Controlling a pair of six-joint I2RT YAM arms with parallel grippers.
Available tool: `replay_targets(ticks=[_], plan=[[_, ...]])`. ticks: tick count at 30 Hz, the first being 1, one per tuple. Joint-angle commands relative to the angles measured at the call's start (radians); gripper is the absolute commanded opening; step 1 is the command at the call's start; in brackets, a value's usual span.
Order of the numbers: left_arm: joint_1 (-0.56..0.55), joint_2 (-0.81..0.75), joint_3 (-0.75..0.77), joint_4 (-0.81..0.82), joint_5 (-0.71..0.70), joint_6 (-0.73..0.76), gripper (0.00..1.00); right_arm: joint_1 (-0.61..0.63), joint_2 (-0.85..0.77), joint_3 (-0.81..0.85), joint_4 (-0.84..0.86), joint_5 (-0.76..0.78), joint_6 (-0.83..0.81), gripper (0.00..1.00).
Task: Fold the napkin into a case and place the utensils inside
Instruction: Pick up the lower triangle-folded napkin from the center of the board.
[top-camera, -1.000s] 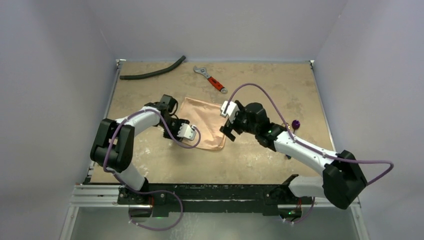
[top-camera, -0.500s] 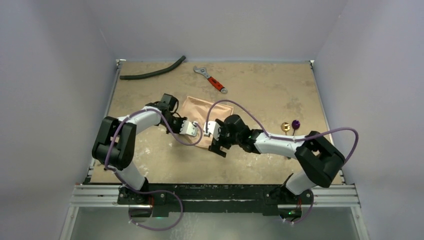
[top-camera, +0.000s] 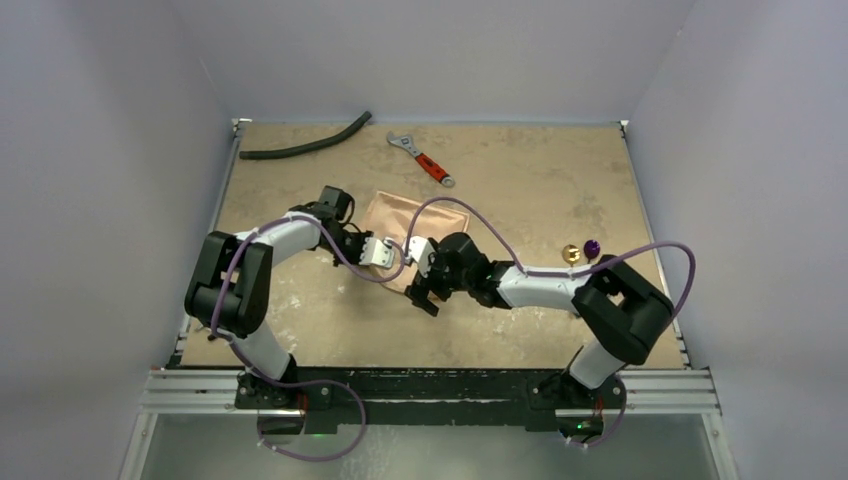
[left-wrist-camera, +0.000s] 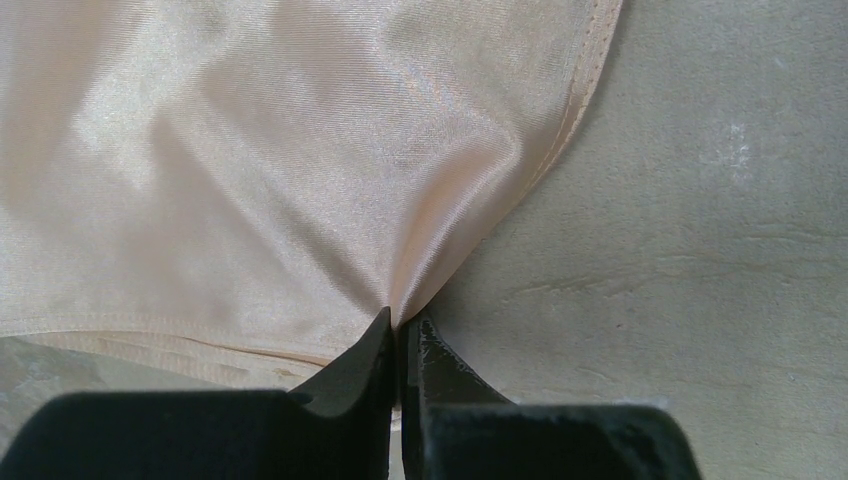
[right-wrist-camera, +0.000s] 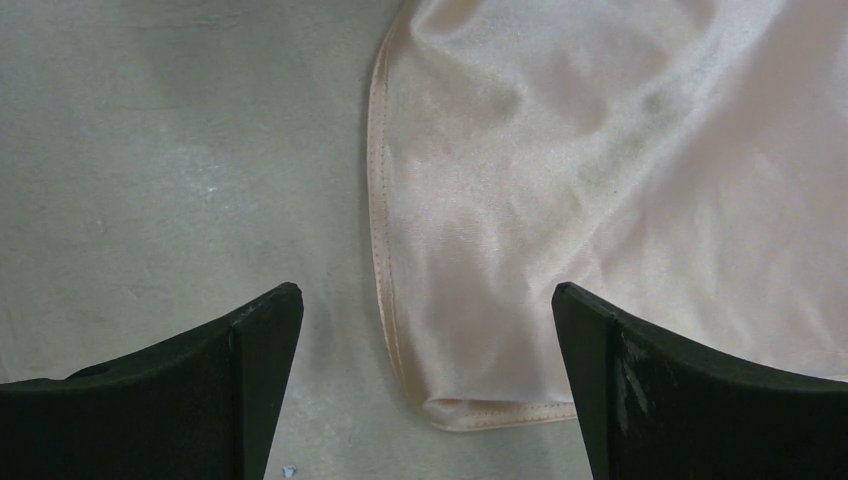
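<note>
The peach-orange napkin (top-camera: 396, 216) lies mostly spread out in the middle of the table. My left gripper (top-camera: 390, 260) is shut on a pinched fold at the napkin's edge (left-wrist-camera: 300, 150), with its jaws (left-wrist-camera: 402, 325) closed together on the cloth. My right gripper (top-camera: 423, 291) is open just right of the left one. In the right wrist view its fingers (right-wrist-camera: 425, 290) straddle the napkin's hemmed corner (right-wrist-camera: 600, 200) without touching it. The utensils lie apart at the right: a gold spoon bowl (top-camera: 571, 253) and a dark purple piece (top-camera: 592, 247).
A red-handled wrench (top-camera: 426, 161) lies behind the napkin. A curved black hose (top-camera: 305, 146) lies at the back left. Walls close in the table on the left, back and right.
My right arm has swung left and down from the napkin's right side to its near corner. My left gripper has closed on the cloth, and the napkin looks about as wide as before.
</note>
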Motion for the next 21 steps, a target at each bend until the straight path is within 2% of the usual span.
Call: replay_targets(ticks=[1, 9, 17, 19, 21], plan=[[0.018, 0.042, -0.013, -0.067, -0.027, 0.028, 0.00, 0.008, 0.062, 0.042, 0.055, 0.057, 0.085, 0.98], [0.060, 0.009, -0.030, -0.118, -0.028, 0.072, 0.00, 0.040, 0.049, -0.069, 0.168, 0.196, 0.229, 0.98], [0.067, 0.005, -0.029, -0.147, -0.031, 0.087, 0.00, 0.068, 0.086, -0.060, 0.200, 0.236, 0.186, 0.98], [0.068, 0.002, -0.031, -0.146, -0.031, 0.081, 0.00, 0.068, 0.101, -0.052, 0.194, 0.237, 0.175, 0.95], [0.067, 0.002, -0.030, -0.145, -0.026, 0.072, 0.00, 0.068, 0.120, -0.044, 0.188, 0.231, 0.171, 0.85]])
